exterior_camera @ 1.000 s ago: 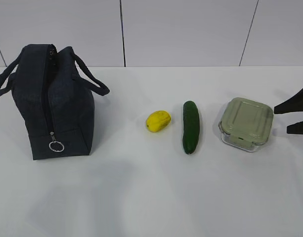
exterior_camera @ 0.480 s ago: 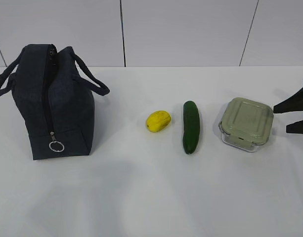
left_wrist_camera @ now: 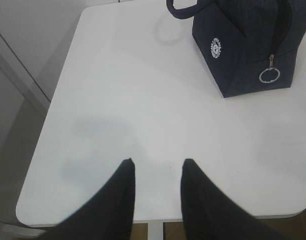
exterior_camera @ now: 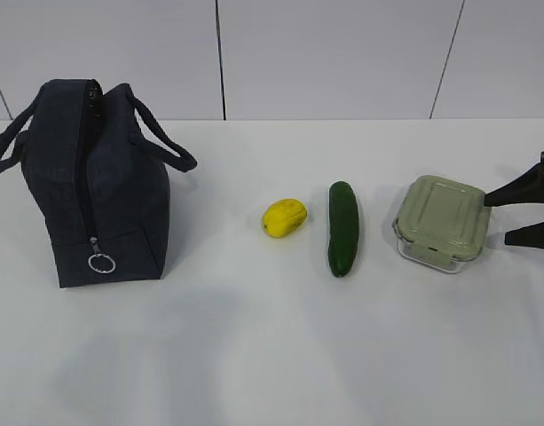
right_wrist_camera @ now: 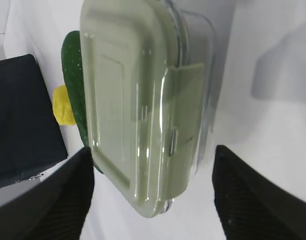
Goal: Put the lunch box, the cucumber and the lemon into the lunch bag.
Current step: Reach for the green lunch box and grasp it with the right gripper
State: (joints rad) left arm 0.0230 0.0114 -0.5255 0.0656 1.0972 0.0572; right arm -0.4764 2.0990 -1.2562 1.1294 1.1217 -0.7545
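The glass lunch box point(exterior_camera: 442, 222) with its sage-green lid stands on the table at the right; it also shows in the right wrist view point(right_wrist_camera: 143, 100). My right gripper point(exterior_camera: 497, 219) is open, its fingertips just right of the box, one on each side of its near corner point(right_wrist_camera: 152, 152). The cucumber point(exterior_camera: 342, 227) lies left of the box, the lemon point(exterior_camera: 284, 217) left of that. The navy lunch bag point(exterior_camera: 94, 186) stands at the far left, zipper open at the top, ring pull low. My left gripper point(left_wrist_camera: 156, 162) is open and empty over bare table, near the bag point(left_wrist_camera: 247, 45).
The white table point(exterior_camera: 272, 355) ends at a front edge and left corner below my left gripper point(left_wrist_camera: 53, 220). A grey panelled wall point(exterior_camera: 342, 53) runs behind the table.
My right gripper has moved a little left toward the lunch box; its fingertips now reach the box's right side. Nothing else has moved.
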